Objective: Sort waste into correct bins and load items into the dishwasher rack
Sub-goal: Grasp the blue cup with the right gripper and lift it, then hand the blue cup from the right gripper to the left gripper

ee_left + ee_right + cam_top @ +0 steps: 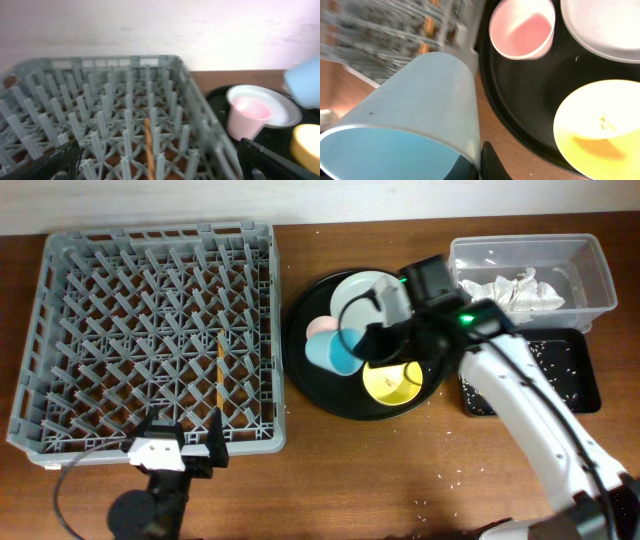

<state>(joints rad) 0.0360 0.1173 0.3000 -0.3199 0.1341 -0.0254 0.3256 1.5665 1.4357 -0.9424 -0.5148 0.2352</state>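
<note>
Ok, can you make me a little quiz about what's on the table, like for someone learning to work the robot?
1. True or false: an orange stick lies in the grey rack.
2. What is the right gripper shut on? A) the yellow bowl B) the blue cup C) the plate
3. Fill in the gap: the crumpled napkins sit in the clear ____.
Key: 1 true; 2 B; 3 tub.
</note>
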